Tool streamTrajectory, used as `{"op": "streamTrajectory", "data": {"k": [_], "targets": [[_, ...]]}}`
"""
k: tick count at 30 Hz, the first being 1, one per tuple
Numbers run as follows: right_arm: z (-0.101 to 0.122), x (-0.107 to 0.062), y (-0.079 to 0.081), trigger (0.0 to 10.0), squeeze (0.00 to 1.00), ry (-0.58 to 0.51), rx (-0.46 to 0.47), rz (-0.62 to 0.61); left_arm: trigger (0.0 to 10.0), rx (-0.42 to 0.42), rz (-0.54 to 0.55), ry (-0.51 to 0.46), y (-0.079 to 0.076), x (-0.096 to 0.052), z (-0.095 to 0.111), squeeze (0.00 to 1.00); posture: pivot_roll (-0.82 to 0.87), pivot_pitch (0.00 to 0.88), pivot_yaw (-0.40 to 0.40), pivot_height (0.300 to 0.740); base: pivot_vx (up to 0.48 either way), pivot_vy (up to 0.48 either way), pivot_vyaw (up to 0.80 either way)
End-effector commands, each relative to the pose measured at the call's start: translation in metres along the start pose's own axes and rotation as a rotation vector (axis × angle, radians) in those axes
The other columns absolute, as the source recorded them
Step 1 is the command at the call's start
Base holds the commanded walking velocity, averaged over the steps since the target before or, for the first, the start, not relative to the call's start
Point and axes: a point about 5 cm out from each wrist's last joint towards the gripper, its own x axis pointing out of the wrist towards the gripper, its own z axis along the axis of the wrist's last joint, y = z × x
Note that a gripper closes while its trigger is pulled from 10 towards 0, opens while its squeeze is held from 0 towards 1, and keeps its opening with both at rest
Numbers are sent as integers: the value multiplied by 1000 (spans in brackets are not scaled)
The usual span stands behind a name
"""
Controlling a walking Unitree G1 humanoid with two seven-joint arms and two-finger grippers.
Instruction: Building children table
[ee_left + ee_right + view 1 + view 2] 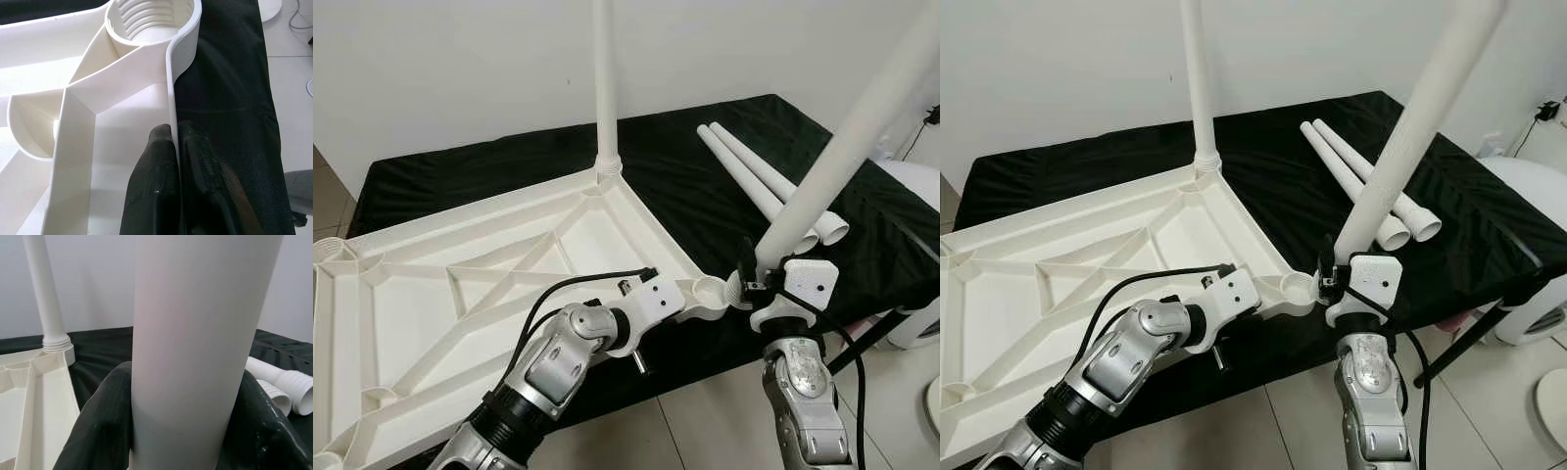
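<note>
Table top (460, 294): upside down on black cloth (705, 186), one leg (605, 78) upright in far corner.
Left gripper (177, 161): fingers pinch the rim beside near socket (708, 290).
Right gripper (756, 279): closed around tilted leg (842, 147) beside that socket.
Spare legs (764, 181): lying on cloth.

White table top (489, 284) upside down on black cloth (705, 166), right gripper (751, 279) around tilted leg (852, 137)

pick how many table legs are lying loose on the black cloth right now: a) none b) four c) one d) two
d) two loose legs lie side by side on the black cloth, while a third leg stands screwed into the tabletop and a fourth leg is held in the right gripper; the left gripper clamps the tabletop's rim.
</note>
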Motion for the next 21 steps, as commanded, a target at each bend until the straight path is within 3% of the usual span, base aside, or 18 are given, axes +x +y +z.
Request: {"op": "streamTrajectory", "data": {"k": [1,4,11,13,21], "targets": [[-31,-13,5,10000,0,166,51,63,10000,65,99,-69,16,-9,21,0,-123,107,64,740,0,0,0],[-23,-5,16,10000,0,125,107,156,10000,66,98,-71,16,-9,21,0,-123,107,64,740,0,0,0],[-15,11,22,10000,0,115,115,258,10000,65,99,-72,15,-8,21,0,-128,96,61,740,0,0,0],[-17,18,19,10000,0,145,81,276,10000,64,99,-74,15,-8,22,0,-127,95,56,740,0,0,0],[-29,20,17,10000,0,216,35,325,10000,61,102,-75,13,-7,22,0,-123,89,43,740,0,0,0]]}}
